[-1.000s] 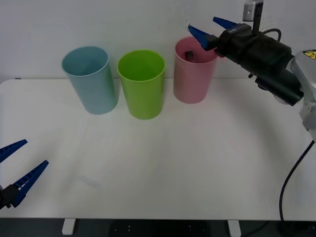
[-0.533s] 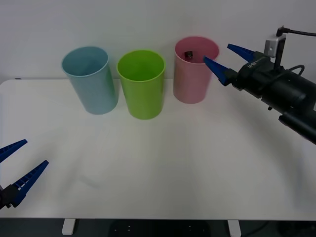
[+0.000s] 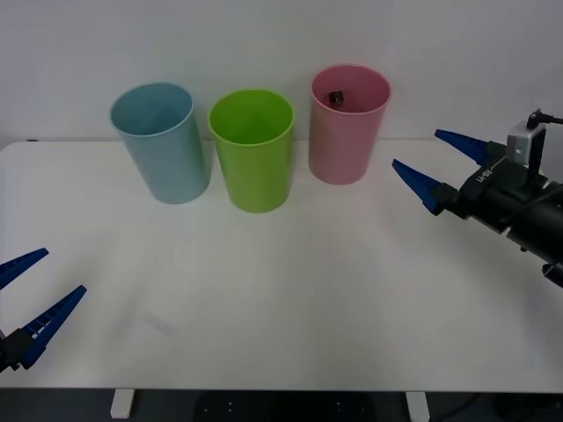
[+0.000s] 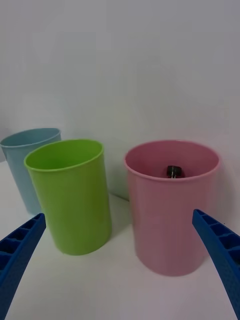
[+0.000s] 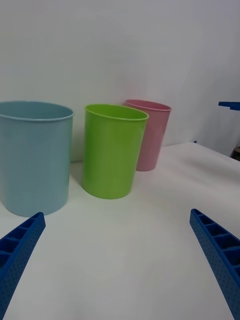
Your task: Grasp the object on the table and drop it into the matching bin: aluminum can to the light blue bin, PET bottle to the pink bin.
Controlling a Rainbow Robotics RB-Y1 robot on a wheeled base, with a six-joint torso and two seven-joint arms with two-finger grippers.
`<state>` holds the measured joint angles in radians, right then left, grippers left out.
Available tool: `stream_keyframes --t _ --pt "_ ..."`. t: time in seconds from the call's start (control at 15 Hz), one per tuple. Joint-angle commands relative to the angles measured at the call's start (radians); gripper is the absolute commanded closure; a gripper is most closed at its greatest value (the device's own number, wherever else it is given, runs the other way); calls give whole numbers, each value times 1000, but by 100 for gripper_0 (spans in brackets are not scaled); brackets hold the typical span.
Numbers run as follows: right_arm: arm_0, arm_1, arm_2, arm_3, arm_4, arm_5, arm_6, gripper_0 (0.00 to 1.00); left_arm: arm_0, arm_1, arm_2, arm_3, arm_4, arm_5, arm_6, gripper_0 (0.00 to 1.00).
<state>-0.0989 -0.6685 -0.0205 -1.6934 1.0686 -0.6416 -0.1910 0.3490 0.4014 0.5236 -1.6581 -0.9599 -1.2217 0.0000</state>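
Now your right gripper (image 3: 437,165), fingers apart and empty, has backed down away from the pink bin (image 3: 343,141); the bottle (image 4: 173,171) sits inside it, ahead. Drop looks done.

Light blue bin (image 5: 32,157), lime bin (image 5: 112,150), pink bin (image 5: 150,135) in row on table (image 5: 130,250).

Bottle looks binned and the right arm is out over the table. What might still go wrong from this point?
1. The right gripper, open, hangs level with the pink bin; a sideways sweep might clip the wall and tip it, spilling the PET bottle, whose cap shows just inside the rim.
2. The lime green bin stands close beside the pink one, so a knock may topple both.
3. The left gripper, open at the table edge, seems harmless.
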Motion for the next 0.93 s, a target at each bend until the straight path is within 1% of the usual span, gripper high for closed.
stream_keyframes --t 0.07,0.53,0.73,0.93 --pt "47 -6 -27 1 -16 -39 73 0 0 0 0 0 0 0 0 0" --pt "189 -13 -148 0 -19 -263 91 0 0 0 0 0 0 0 0 0" --pt "251 -13 -191 0 -19 -328 107 0 0 0 0 0 0 0 0 0" --pt "301 -13 -223 0 -19 -365 119 0 0 0 0 0 0 0 0 0"
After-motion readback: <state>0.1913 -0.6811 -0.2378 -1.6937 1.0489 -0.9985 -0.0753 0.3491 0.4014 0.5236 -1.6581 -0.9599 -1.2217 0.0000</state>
